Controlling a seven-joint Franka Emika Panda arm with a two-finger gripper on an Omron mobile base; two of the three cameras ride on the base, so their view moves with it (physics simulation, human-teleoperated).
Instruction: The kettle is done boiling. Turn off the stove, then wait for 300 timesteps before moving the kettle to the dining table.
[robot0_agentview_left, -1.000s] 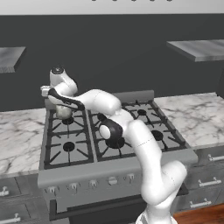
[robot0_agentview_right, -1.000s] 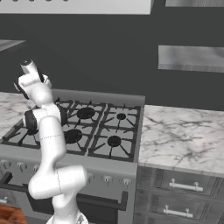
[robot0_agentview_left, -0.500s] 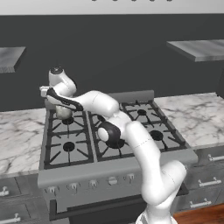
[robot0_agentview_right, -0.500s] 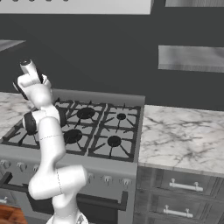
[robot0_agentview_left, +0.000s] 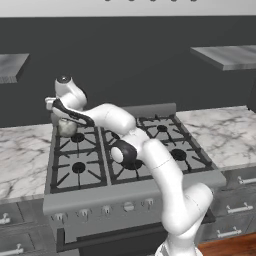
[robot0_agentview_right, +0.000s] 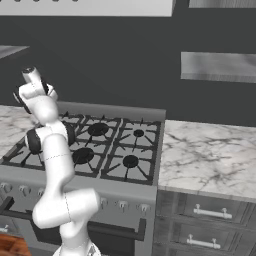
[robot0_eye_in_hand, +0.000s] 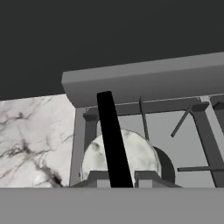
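On the far left of the left base view, a strip of marble tabletop (robot0_agentview_left: 22, 155) runs up to the stove (robot0_agentview_left: 130, 192). Next along, on the back left burner, sits the kettle (robot0_agentview_left: 66, 128), small and silver-grey, right by the stove's raised back edge. The arm (robot0_agentview_left: 150, 160) reaches from the lower right across the grates, and its hand hangs directly over the kettle. From this side I cannot make out the jaws themselves, hidden under the white wrist.

The hand view is clearer. Left of the grate is veined marble, then the grate's edge, then the kettle's round lid (robot0_eye_in_hand: 131, 155) seen from above. Its thin black handle (robot0_eye_in_hand: 113, 135) stands up through the middle of the picture and runs down between the two finger tips (robot0_eye_in_hand: 99, 177) at the bottom. The jaws are drawn in close, one tip against each side of the handle, so they look to be gripping it. The kettle rests on the burner, not lifted.

Further right on the stove the other burners are bare, with the row of knobs (robot0_agentview_left: 107, 211) along the front below them. Beyond the stove's right edge another stretch of marble (robot0_agentview_right: 210, 155) carries on over grey drawers (robot0_agentview_right: 210, 212). In the right base view the arm rises at the left, its hand (robot0_agentview_right: 34, 92) over the stove's back left corner.
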